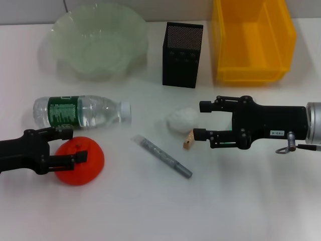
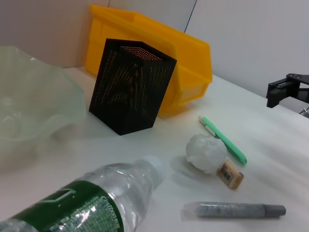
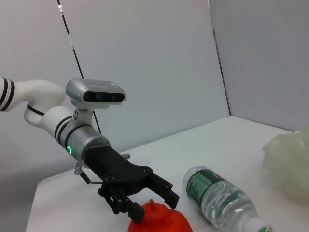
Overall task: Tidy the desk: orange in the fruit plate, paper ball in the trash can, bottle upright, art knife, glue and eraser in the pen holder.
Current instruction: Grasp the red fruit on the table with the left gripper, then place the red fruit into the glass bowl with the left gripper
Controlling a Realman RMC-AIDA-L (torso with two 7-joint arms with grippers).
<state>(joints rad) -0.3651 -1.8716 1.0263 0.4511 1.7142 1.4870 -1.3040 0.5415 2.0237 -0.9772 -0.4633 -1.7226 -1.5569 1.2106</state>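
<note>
Closing on the orange (image 1: 79, 160) is the step in hand for the left tool (image 1: 72, 146), and it should be done with the fingers brought level on either side of the fruit's widest part before any lift. The left tool stands open at the near left of the surface, one finger lying across the top of the orange and the other at its far side; it has no firm hold yet. The right wrist view confirms the fingers spread just above the fruit. In my judgement the fruit is round and may roll, so the squeeze should be slow and centred, followed by a straight lift clear of the bottle (image 1: 83, 111), which lies on its side just beyond the orange.

The fruit plate (image 1: 67, 30) sits at the far left corner, well apart from the orange, with the bottle between them; the carry must pass over that bottle.

The right tool (image 1: 203, 120) is open at mid-surface, holding nothing. The paper ball (image 1: 181, 119) lies just beside its fingertips, and the eraser (image 1: 188, 141) rests near the lower finger. The pen holder (image 1: 182, 55) and trash can (image 1: 252, 45) stand along the far edge.
</note>
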